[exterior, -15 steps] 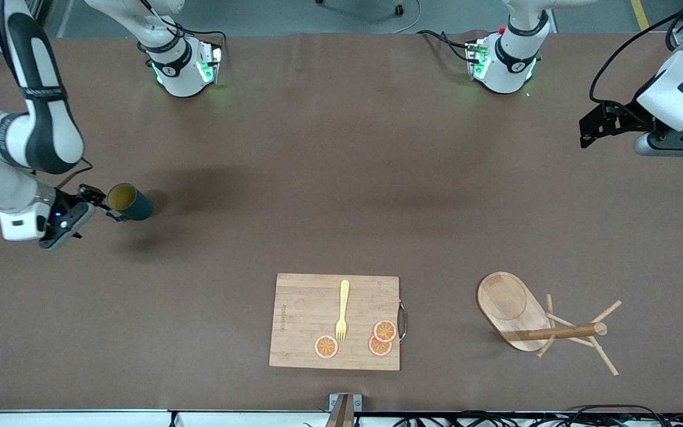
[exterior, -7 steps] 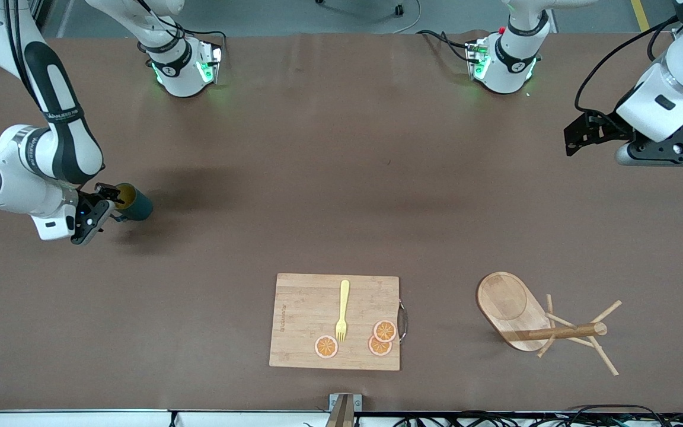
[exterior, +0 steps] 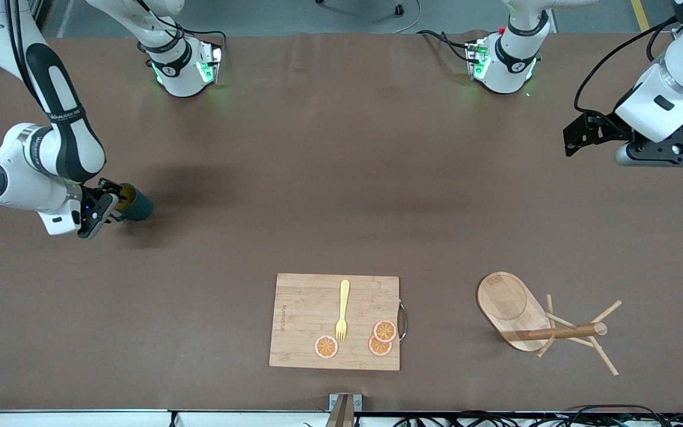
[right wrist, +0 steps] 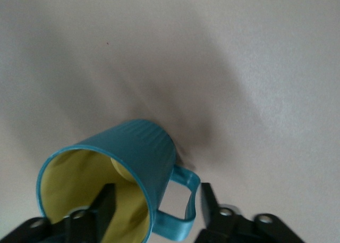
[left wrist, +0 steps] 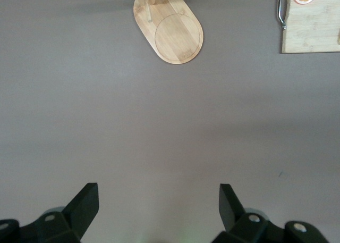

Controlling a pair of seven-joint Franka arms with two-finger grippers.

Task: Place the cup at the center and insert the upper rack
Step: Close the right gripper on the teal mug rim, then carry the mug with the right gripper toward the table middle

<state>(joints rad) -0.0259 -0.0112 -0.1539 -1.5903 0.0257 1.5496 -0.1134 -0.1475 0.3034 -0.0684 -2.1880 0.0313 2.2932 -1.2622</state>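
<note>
Right wrist view shows your right pincer (right wrist: 154, 208) spread, straddling the cup (right wrist: 114, 171) wall near its handle; your left pincer (left wrist: 159, 206) waits spread above bare worktop (left wrist: 159, 120).

Very little can be read. The right arm (exterior: 51, 136) carries a line of small lettering on its dark band, too fine to make out. The bamboo cutting board (exterior: 306, 308) bears a faint burned-in mark (illegible) along one edge.
</note>
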